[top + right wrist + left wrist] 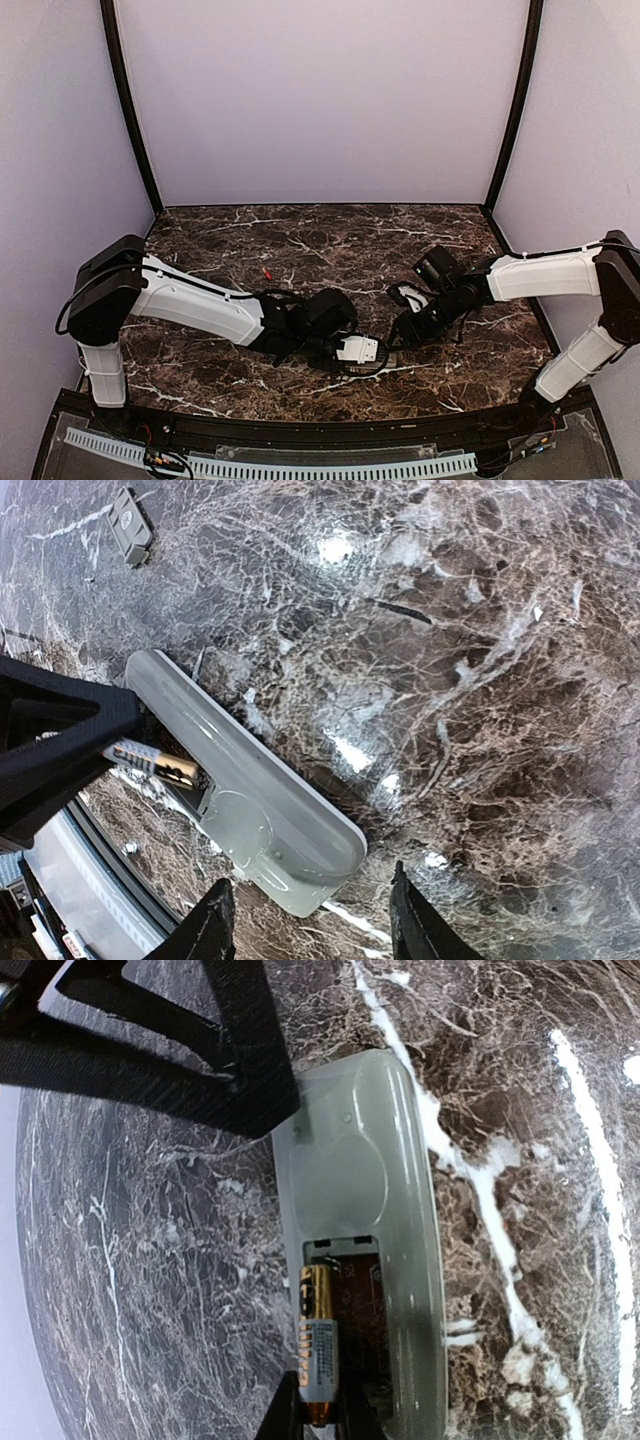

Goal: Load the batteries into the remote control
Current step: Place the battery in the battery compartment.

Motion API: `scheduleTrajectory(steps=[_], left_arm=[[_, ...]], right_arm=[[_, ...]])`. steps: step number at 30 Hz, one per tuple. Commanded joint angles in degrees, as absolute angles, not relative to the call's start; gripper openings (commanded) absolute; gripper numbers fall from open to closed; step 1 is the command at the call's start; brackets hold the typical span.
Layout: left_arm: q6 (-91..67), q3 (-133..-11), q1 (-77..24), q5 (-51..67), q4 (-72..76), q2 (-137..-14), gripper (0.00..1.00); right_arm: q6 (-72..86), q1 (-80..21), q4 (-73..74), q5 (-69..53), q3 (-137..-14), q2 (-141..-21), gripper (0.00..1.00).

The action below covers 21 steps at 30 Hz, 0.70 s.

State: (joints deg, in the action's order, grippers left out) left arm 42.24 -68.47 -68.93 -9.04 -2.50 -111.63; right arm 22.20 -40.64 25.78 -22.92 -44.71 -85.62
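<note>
table [150,1260]: dark brown marble, white veins | remote control [370,1190]: pale grey-beige back | battery [318,1350], lower centre: gold, grey printed label | other battery [266,271], mid-left: red | cover piece [130,525], upper left: grey | walls [320,100]: pale lilac

Your left arm [195,305] and your right arm [545,275] both have smooth white shells and big black joints. A thin black cable [203,286] runs along the white part of the left one. Your left pincer [320,1415] and your right pincer [311,878] have black fingers [213,925], and the right one's get thin at the tips.
</note>
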Motion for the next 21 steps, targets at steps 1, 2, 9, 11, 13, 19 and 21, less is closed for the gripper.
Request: scheduleTrajectory(steps=[1, 2, 9, 11, 13, 19, 21], left_arm=[[43.4, -70.3, -69.3, -5.1, -8.7, -113.7, 0.00], [43.5, -71.1, -69.3, -4.6, -9.6, -113.7, 0.00], [43.9, -72.5, -69.3, -8.2, -14.3, -113.5, 0.00], [43.8, -72.7, -69.3, -9.9, -14.3, -113.1, 0.00], [43.8, -72.6, -69.3, -11.1, -14.3, -112.3, 0.00], [43.4, -71.8, -69.2, -11.9, -14.4, -109.6, 0.00], [43.7, -71.6, -69.2, -12.3, -14.3, -109.5, 0.00]], right_arm=[[22.3, -40.6, 26.0, -22.5, -45.2, -86.0, 0.50], [22.1, -40.6, 26.4, -22.2, -45.5, -85.9, 0.50], [20.8, -40.6, 29.0, -20.3, -47.0, -85.2, 0.51], [20.4, -40.6, 29.5, -20.0, -47.5, -85.1, 0.51], [20.0, -40.6, 29.8, -20.0, -47.9, -85.1, 0.51], [19.9, -40.6, 30.1, -20.4, -47.9, -85.1, 0.51], [20.0, -40.6, 29.9, -20.8, -47.7, -85.1, 0.51]])
